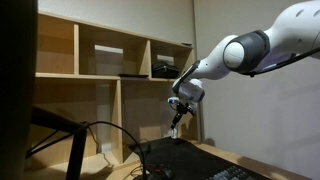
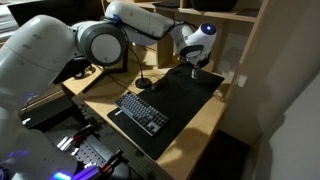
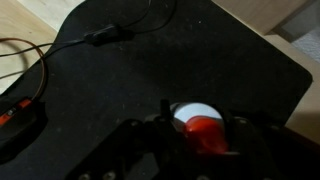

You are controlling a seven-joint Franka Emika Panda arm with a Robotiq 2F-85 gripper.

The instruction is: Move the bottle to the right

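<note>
The bottle has a white body and a red cap. In the wrist view it sits between my gripper's two dark fingers, which press against its sides. In an exterior view the gripper points down in front of the shelf, with the bottle hanging from it just above the black mat. In the exterior view from above, the gripper is over the far end of the mat, and the bottle can be seen below the fingers.
A black keyboard lies on the mat near its front edge. Cables run across the mat's far left corner. A wooden shelf unit stands right behind the desk. The desk edge drops off beside the mat.
</note>
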